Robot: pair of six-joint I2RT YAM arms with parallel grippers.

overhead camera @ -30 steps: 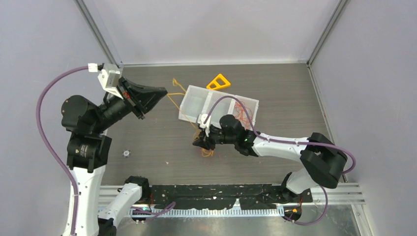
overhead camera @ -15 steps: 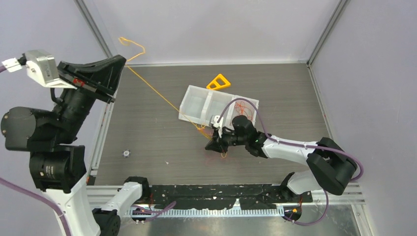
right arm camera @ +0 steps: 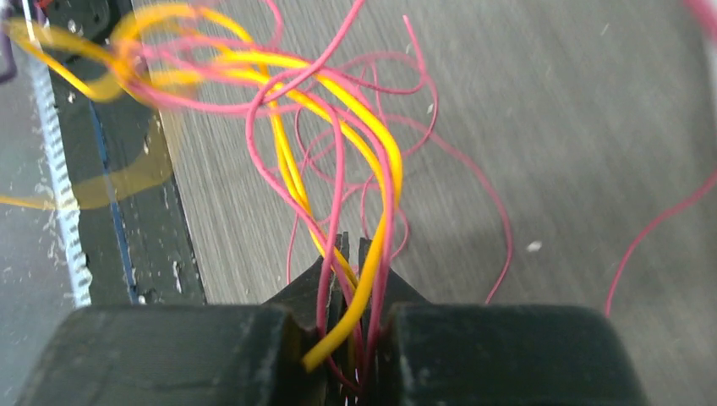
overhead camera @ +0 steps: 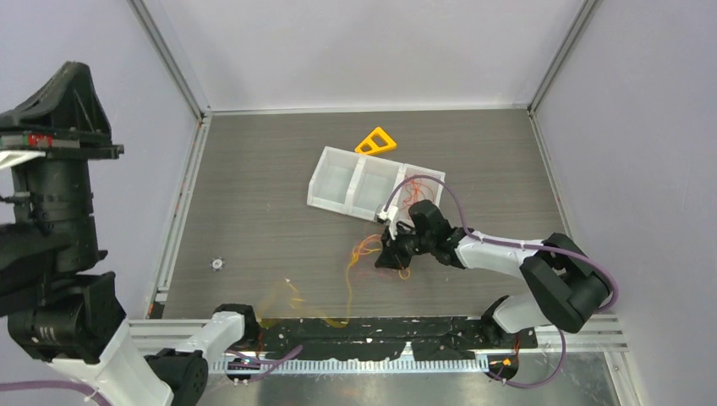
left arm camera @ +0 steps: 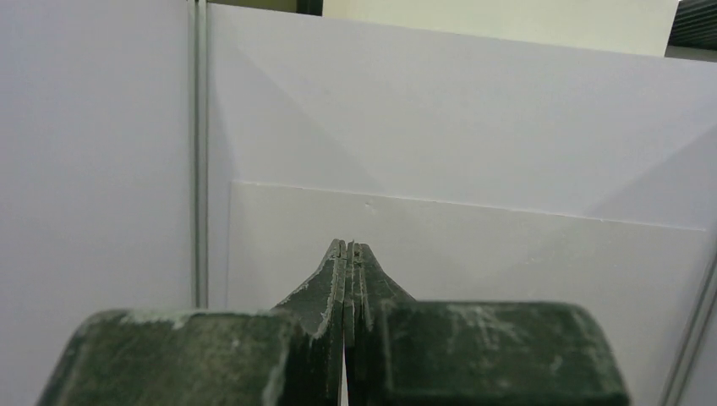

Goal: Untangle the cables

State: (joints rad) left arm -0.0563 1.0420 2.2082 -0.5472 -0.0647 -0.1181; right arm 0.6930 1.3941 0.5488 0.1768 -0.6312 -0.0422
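Enclosure: white walls [overhead camera: 363, 51], grey wood-grain table [overhead camera: 254, 203]. A clear three-compartment tray [overhead camera: 338, 179] sits mid-table, with an orange triangle [overhead camera: 376, 141] just behind it.

Cable bundle [overhead camera: 366, 252]: on the table just in front of the tray, at the tip of the right arm. The yellow cable [right arm camera: 385, 169] and several red cables [right arm camera: 258, 161] loop over one another. One yellow run trails toward the near edge (blurred there, end not readable). More red strands lie in the tray's right-hand compartment.

Right gripper [right arm camera: 353, 254]: low at the table, jaws pinched nearly together on the bundle. The wrist view shows yellow and red strands both passing between the fingers.

Left gripper [left arm camera: 347, 251]: raised high at the left and facing a wall. Jaws pressed together with nothing between them.

Handling, my judgement: thin, light, limp wire with smooth insulation. It will not hold a shape and may slide through a loose pinch. Loops snag on each other, so a hard pull on the whole clump would likely tighten it. Better to take a single colour on a clear run well away from the crossings, near a free end, and draw it out slowly while the other claw pins the rest.
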